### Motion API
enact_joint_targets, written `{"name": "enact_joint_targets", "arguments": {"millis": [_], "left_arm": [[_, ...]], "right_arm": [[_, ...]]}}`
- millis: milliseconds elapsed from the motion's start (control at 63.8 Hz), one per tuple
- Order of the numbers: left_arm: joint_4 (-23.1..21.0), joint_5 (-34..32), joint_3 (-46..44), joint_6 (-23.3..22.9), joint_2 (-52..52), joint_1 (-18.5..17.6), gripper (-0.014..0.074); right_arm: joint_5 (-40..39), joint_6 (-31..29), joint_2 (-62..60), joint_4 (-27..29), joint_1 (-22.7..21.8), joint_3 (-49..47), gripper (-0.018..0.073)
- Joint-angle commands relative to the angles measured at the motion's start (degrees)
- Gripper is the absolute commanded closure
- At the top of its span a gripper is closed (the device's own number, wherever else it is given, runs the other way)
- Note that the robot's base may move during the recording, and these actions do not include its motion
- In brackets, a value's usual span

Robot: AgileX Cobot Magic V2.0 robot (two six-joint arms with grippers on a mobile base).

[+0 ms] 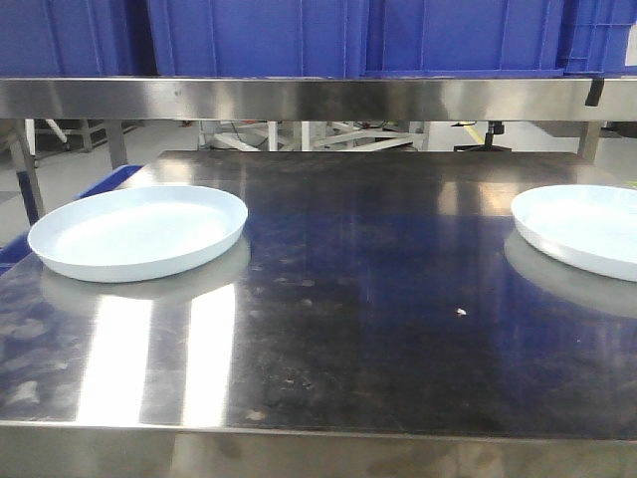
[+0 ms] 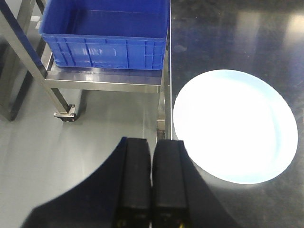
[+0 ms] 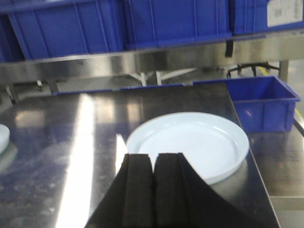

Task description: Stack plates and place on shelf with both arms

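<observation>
My left claw [image 2: 152, 141], pinched shut and empty, hung over the left edge of the table [image 2: 228, 38] with the left plate [image 2: 235, 126] just ahead to its right, while my right claw [image 3: 153, 156], likewise closed, faced the right plate [image 3: 190, 142] straight ahead, the two plates lying well apart.

On the stainless-steel bench [image 1: 348, 299], one pale blue-white round plate [image 1: 139, 231] lies near the left edge and its twin plate [image 1: 582, 227] near the right edge, well apart. A steel shelf [image 1: 299, 98] runs above the rear edge, carrying blue plastic crates [image 1: 259, 35]. Beyond the left edge, lower down, another blue crate [image 2: 104, 33] sits on a steel trolley [image 2: 104, 78].
</observation>
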Motion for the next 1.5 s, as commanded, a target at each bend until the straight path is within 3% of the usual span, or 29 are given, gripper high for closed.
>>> {"name": "enact_joint_targets", "arguments": {"millis": [0,157,219,313,439,846,1018,1096,1190,1269,1331,1394,1488], "left_arm": [[-0.56,-2.88,-2.13,0.15,-0.73,-0.38,0.051],[-0.56,-0.95,-2.13,0.15,-0.73,-0.38,0.051],[-0.56,-0.59,-2.13,0.15,-0.73,-0.38,0.051],[-0.56,-0.59,-2.13,0.15,-0.73,-0.38,0.051],[-0.45,-0.81,-2.13,0.15,-0.73,-1.91,0.051],[-0.45,-0.83,-2.13,0.15,-0.73,-2.58,0.051],[-0.6,-0.97,-2.13,0.15,-0.73,-2.58,0.051],[-0.7,-0.97,-2.13,0.15,-0.73,-2.58,0.0494],[-0.7,-0.97,-2.13,0.15,-0.5,-2.58,0.0431],[-0.7,-0.97,-2.13,0.15,0.79,-2.58,0.0325],[-0.7,-0.84,-2.13,0.15,2.96,-2.58,0.0198],[-0.7,-1.08,-2.13,0.15,5.65,-2.58,0.0127],[-0.85,-3.31,-2.13,0.15,10.68,-2.58,0.0109]], "right_arm": [[-1.56,1.67,-0.32,0.71,-0.27,-5.06,0.0539],[16.19,5.37,8.91,4.6,-0.27,-17.4,0.0539],[23.47,4.96,15.2,2.08,-0.27,-22.82,0.0539],[26.96,4.96,25.59,-5.07,-0.27,-28.6,0.0539],[26.71,4.96,37.44,-11.86,-0.27,-34.58,0.0539],[12.71,4.96,55.42,-11.7,-0.27,-39.25,0.0539],[11.76,4.96,57.74,-11.57,-0.27,-39.25,0.0532],[11.68,4.96,57.79,-11.71,-0.27,-39.25,0.0454],[11.76,4.96,57.79,-12.26,-0.27,-39.25,0.0246],[11.88,4.96,57.79,-12.26,-0.27,-39.25,0.0096],[12.02,4.96,57.79,-12.26,-0.27,-39.25,0.0082],[12.02,4.96,57.79,-12.26,-0.27,-39.25,0.009],[11.96,4.96,57.79,-12.26,-0.27,-39.25,0.009]]}}
